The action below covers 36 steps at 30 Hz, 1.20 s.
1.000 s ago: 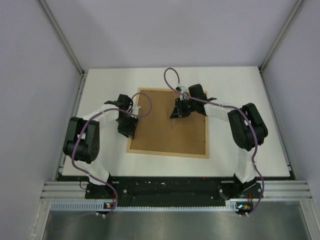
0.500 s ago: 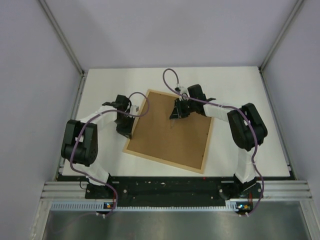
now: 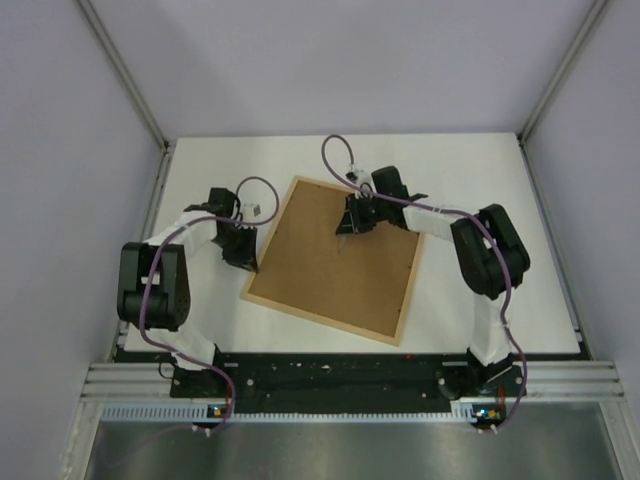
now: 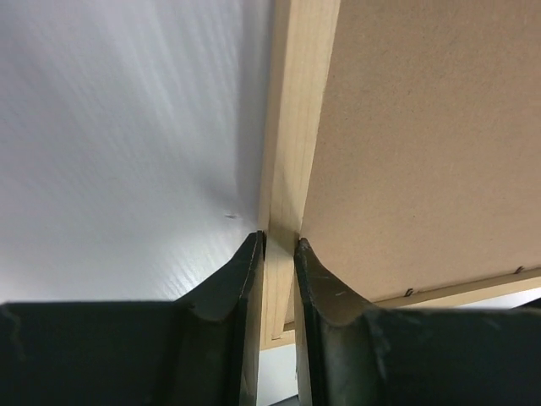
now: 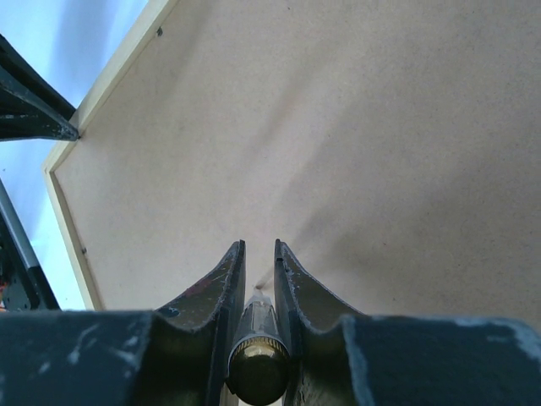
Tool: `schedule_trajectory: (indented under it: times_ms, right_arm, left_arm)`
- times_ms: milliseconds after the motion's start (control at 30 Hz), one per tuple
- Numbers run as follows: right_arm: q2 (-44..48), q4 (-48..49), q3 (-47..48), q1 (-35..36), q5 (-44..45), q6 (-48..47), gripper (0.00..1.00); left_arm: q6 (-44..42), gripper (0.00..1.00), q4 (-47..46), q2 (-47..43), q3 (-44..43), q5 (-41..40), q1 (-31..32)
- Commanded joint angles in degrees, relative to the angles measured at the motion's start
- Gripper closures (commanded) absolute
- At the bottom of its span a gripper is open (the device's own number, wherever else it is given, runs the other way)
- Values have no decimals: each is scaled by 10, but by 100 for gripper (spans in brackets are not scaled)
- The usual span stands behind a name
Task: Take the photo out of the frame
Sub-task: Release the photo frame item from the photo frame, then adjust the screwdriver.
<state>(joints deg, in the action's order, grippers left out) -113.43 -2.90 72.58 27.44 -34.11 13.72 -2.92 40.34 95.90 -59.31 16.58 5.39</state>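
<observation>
Frame (image 4: 289,127) has swung askew, lying back-up on the table (image 3: 480,160). Left gripper (image 4: 277,245) pinches its wooden edge; right gripper (image 5: 258,247) clamps a pen-like tool (image 5: 258,364), tip at the backing board (image 3: 335,255). Photo hidden.

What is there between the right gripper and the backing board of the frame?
A slim pen-like tool, clamped in the right gripper, points at the brown backing board. The right wrist view shows it.
</observation>
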Motion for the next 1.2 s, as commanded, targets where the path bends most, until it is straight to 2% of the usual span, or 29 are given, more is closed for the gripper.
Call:
schedule_trajectory:
  times_ms: [0, 67, 200, 300, 500, 700, 800, 967, 1100, 1167]
  right_arm:
    - [-29, -7, 36, 3, 64, -49, 100]
    - [-40, -17, 53, 3, 77, -62, 100]
    - [-66, -28, 97, 3, 93, -76, 100]
    - [-78, -38, 132, 2, 91, -75, 100]
    - [-24, -51, 155, -5, -6, -49, 100]
    - [41, -37, 156, -39, -194, 45, 100]
    - [66, 43, 116, -48, -256, 124, 100]
    - [86, 228, 48, -54, -283, 313, 100]
    - [87, 343, 14, -54, -284, 415, 100]
    - [85, 369, 8, -54, -285, 440, 100]
  left_arm:
    - [27, 76, -19, -22, 2, 58, -42]
    - [27, 70, -25, -23, 7, 60, -50]
    - [27, 47, -26, -25, 7, 64, -50]
    - [27, 38, -23, -33, 3, 68, -65]
    - [9, 17, -18, -92, -61, 92, -71]
    - [-18, 12, -18, -105, -158, 240, -57]
    - [-18, 12, -20, -87, -197, 279, -5]
    - [19, 12, -60, -46, -226, 283, 64]
    - [73, 15, -89, -2, -266, 334, 81]
    - [99, 17, -100, 15, -289, 365, 82]
